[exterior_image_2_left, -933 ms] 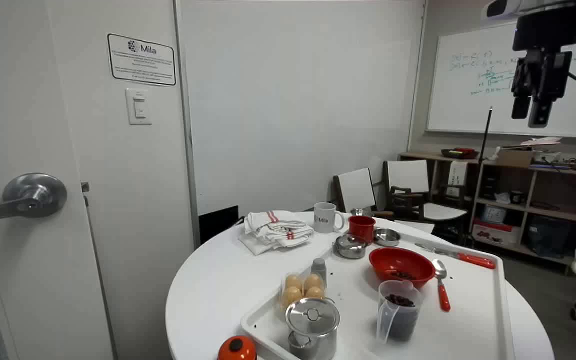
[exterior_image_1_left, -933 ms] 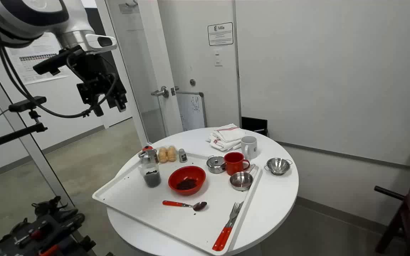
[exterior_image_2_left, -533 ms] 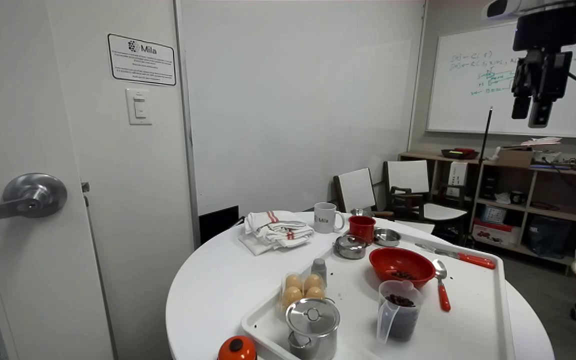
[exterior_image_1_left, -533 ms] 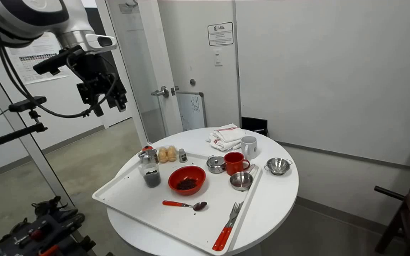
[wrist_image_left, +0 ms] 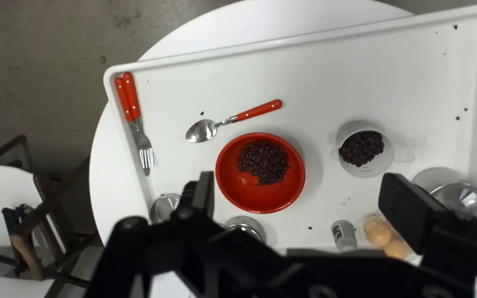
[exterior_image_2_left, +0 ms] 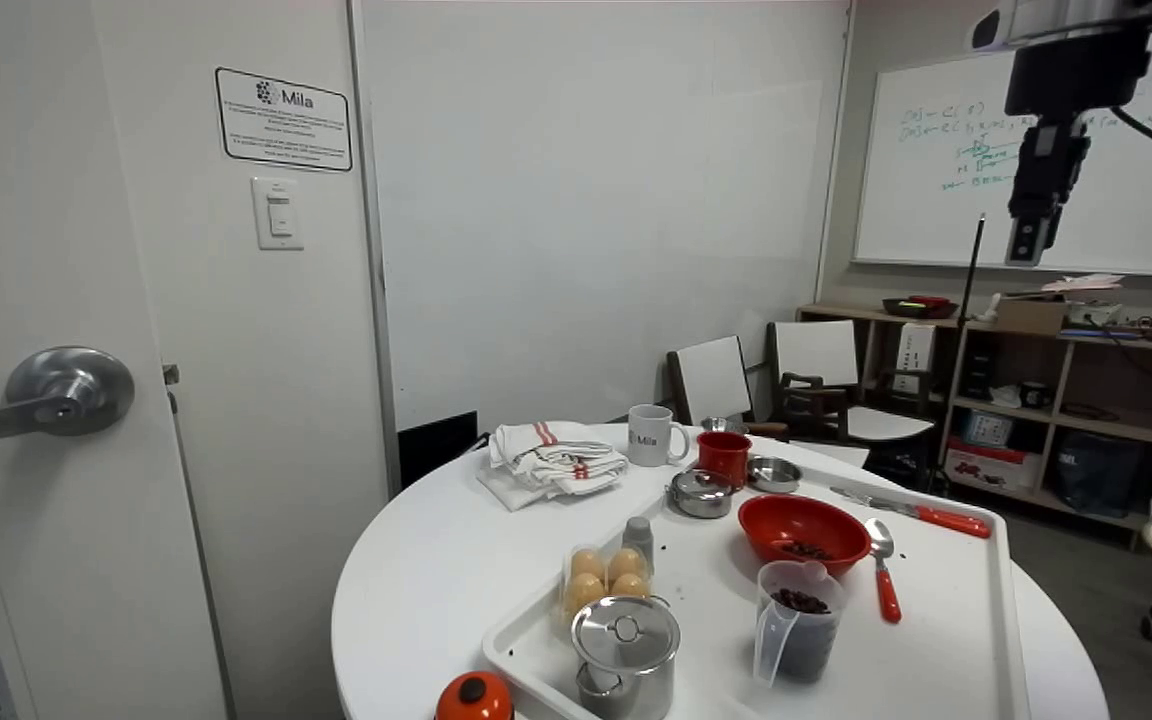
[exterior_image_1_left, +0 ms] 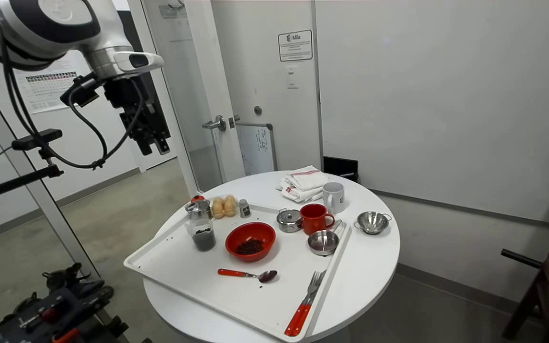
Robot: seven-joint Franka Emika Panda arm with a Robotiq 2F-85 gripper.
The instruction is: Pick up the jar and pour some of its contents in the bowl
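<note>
The jar is a clear jug [exterior_image_2_left: 786,640] partly filled with dark beans; it stands upright on the white tray in both exterior views. Beside it sits a red bowl [exterior_image_1_left: 250,257], which also has dark beans in its bottom. From above, in the wrist view, the bowl [wrist_image_left: 259,200] lies near the centre and the jar [wrist_image_left: 371,167] right of it, its handle pointing right. My gripper [exterior_image_1_left: 155,148] hangs high above the table, well away from both. Its jaws are spread wide with nothing between them in the wrist view.
A spoon [wrist_image_left: 203,131] lies by the bowl, and a fork and knife [exterior_image_1_left: 298,319] along the tray's edge. Close to the jar stand a lidded steel pot [exterior_image_2_left: 626,640] and eggs [exterior_image_2_left: 606,580]. A grey shaker [wrist_image_left: 344,235], red mug [exterior_image_1_left: 313,219] and small pots stand farther back.
My gripper has turned about its own axis and shifted slightly, rightward in an exterior view; most of this came in the last half second. The jar and bowl have stayed put.
</note>
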